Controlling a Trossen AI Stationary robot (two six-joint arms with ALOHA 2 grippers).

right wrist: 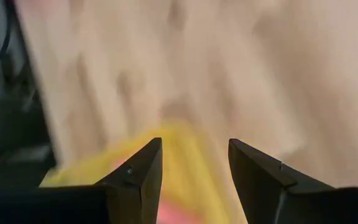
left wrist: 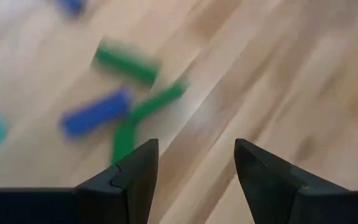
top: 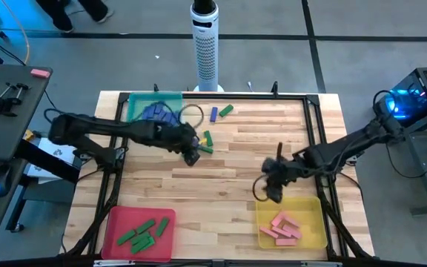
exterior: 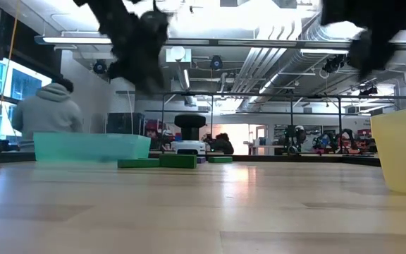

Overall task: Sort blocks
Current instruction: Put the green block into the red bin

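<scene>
My left gripper (top: 193,154) (left wrist: 196,146) hangs open over the bare wood, beside two loose green blocks (top: 207,142). In its wrist view a blue block (left wrist: 95,112) and green blocks (left wrist: 126,62) lie flat on the table just ahead of the fingers. Two more loose blocks, one blue (top: 213,113) and one green (top: 225,110), lie farther back. My right gripper (top: 271,191) (right wrist: 194,143) is open above the far left corner of the yellow tray (top: 311,211), with nothing between its fingers. Pink blocks (top: 282,228) lie in that tray.
A teal tray (top: 170,99) with blue blocks (top: 154,111) stands at the far left. A red tray (top: 117,222) with green blocks (top: 143,233) stands at the near left. A wire ring (top: 191,113) is fixed to my left arm. The table's middle (top: 228,178) is bare wood.
</scene>
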